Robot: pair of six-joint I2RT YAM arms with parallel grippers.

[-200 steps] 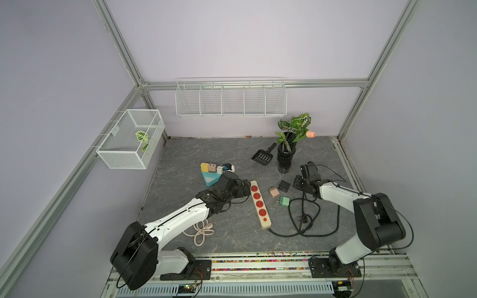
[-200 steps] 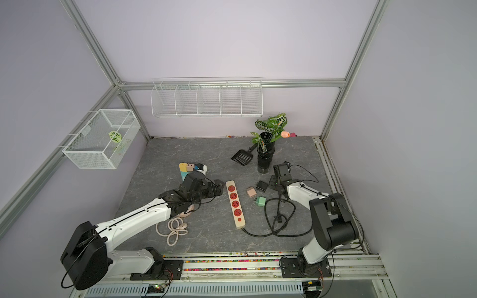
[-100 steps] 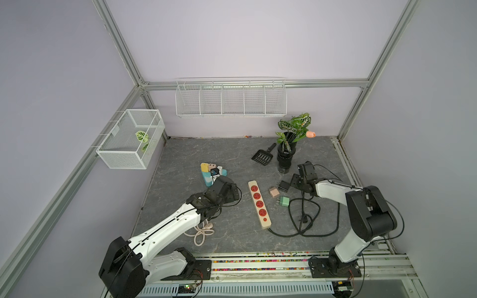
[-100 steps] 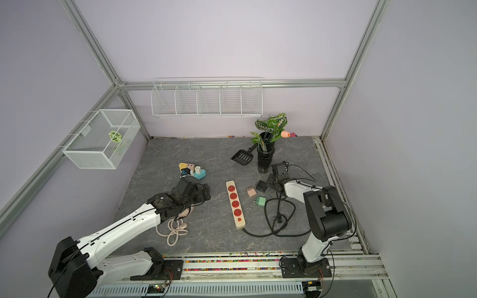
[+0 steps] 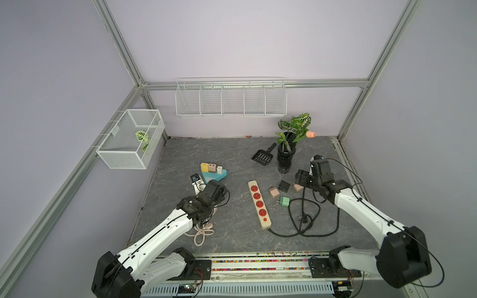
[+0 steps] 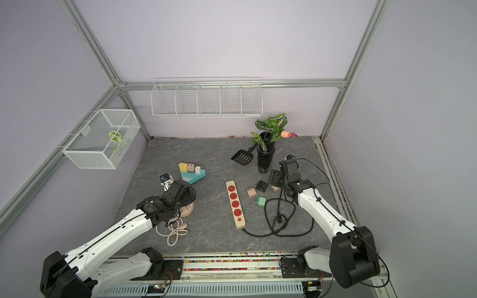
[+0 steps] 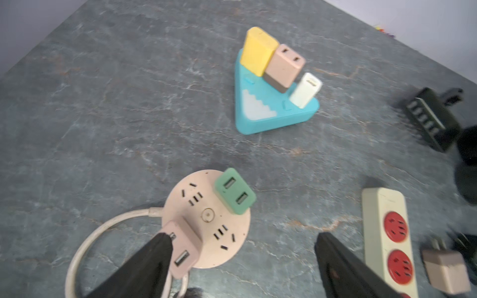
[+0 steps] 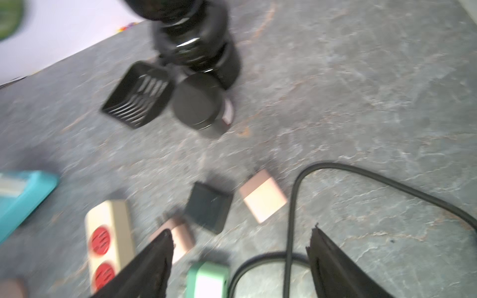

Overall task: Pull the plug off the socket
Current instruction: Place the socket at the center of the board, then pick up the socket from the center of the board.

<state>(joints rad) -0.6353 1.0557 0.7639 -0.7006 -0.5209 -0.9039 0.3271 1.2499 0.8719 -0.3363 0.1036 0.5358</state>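
**A:** What is new at the front edge of the table (image 5: 232,160)?

**B:** The left claw (image 7: 242,237) has drawn back from the strip (image 5: 259,203). It now hangs over the round socket (image 7: 204,224), near the front left corner. Its jaws are apart and empty.

**A:** Is anything left in that socket?

**B:** Two, a green plug (image 7: 234,191) and a pink plug (image 7: 182,247), both seated. One fingertip (image 7: 154,258) sits over the pink one's corner, but I cannot tell whether it touches.

**A:** And mid-table?

**B:** The strip is bare, with every red outlet free. Between it and the right edge lie a tan plug (image 5: 273,192), a black plug (image 8: 207,206) and a loose green plug (image 5: 284,201).

**A:** The right claw (image 8: 241,230)?

**B:** That is the big change. A few seconds ago it was closed. Now its jaws stand wide apart, holding nothing. The dropped plug (image 8: 262,196) lies flat just past them, beside the black one. I read that as a plug just set down.

**A:** So what does that mean?

**B:** One pull looks finished. Farther back, toward the left edge, the teal socket (image 5: 214,175) holds a yellow plug (image 7: 258,51), a middle plug (image 7: 282,68) and a white plug (image 7: 304,90). That makes five plugs to pull, and the left claw looks best placed for the round socket.
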